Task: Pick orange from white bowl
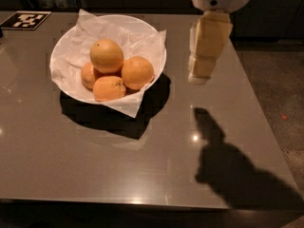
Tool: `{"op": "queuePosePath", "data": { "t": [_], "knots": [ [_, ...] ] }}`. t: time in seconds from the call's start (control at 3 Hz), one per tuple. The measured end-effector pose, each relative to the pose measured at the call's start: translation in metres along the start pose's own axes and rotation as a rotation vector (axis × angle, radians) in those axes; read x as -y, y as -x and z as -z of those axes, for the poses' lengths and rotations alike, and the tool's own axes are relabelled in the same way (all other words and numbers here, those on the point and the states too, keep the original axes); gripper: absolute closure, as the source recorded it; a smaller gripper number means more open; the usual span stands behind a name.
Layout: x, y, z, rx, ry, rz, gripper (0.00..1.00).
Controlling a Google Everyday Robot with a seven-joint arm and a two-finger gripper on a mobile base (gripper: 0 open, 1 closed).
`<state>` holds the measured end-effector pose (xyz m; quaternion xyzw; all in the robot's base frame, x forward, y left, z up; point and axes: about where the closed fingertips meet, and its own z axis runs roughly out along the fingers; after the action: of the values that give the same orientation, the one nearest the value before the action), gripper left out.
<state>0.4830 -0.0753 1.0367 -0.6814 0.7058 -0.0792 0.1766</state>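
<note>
The white bowl (66,87), lined with crinkled white paper, sits at the back left of the grey table. The orange (106,55), the largest and palest fruit with a small dark stem dot, lies on top of the pile in it. A deeper-orange round fruit (137,72) lies to its right and two smaller orange fruits (109,88) lie in front and to the left. My gripper (198,77) hangs above the table to the right of the bowl, pointing down, apart from the bowl and the fruit.
A black-and-white marker tag (24,20) lies at the table's back left corner. The table's right edge (256,103) borders dark floor. The arm's shadow (228,160) falls on the table's front right.
</note>
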Motion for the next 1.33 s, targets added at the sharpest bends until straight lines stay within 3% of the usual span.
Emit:
{"op": "queuePosePath", "data": {
  "t": [0.33,0.67,1.0,1.33],
  "knots": [
    [0.009,0.053,-0.004,0.032,0.008,0.046,0.00],
    [0.021,0.123,-0.017,0.073,0.005,0.116,0.00],
    [0.024,0.130,-0.014,0.093,-0.017,0.118,0.00],
    [0.040,0.149,-0.031,0.187,0.034,0.080,0.00]
  ]
}}
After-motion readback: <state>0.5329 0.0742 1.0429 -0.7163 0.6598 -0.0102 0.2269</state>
